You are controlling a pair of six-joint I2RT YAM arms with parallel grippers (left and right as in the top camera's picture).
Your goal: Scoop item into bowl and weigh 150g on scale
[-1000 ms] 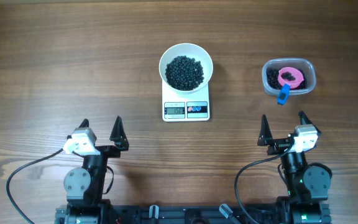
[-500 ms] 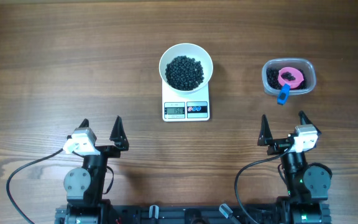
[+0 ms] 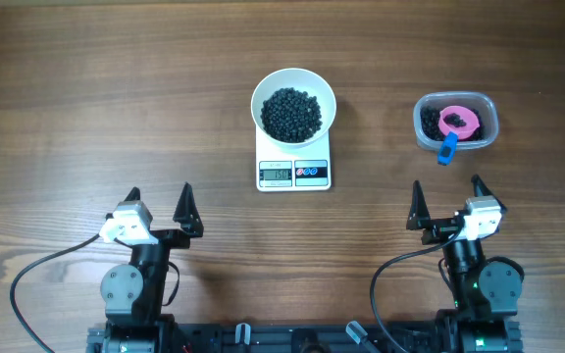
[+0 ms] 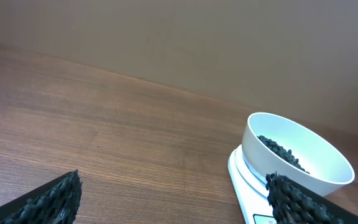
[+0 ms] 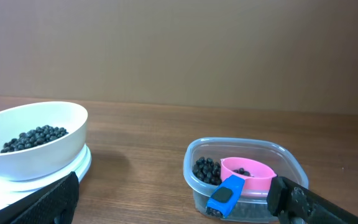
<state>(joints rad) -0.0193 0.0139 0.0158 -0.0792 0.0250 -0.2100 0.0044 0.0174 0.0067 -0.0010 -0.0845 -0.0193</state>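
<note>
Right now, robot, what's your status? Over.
Left gripper, right gripper open, empty. Bowl of black pellets on scale. Pink scoop lies in tub. Nothing between grippers and scale.

Black arms (image 3: pixel 130 284), black fingers (image 3: pixel 183 203) — white wrist blocks (image 3: pixel 128 224)

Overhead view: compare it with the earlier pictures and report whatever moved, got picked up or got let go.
Nothing visibly changed. The bowl of black pellets sits on the scale, the pink scoop lies in the clear tub, and the left gripper and right gripper stand open, holding nothing.
</note>
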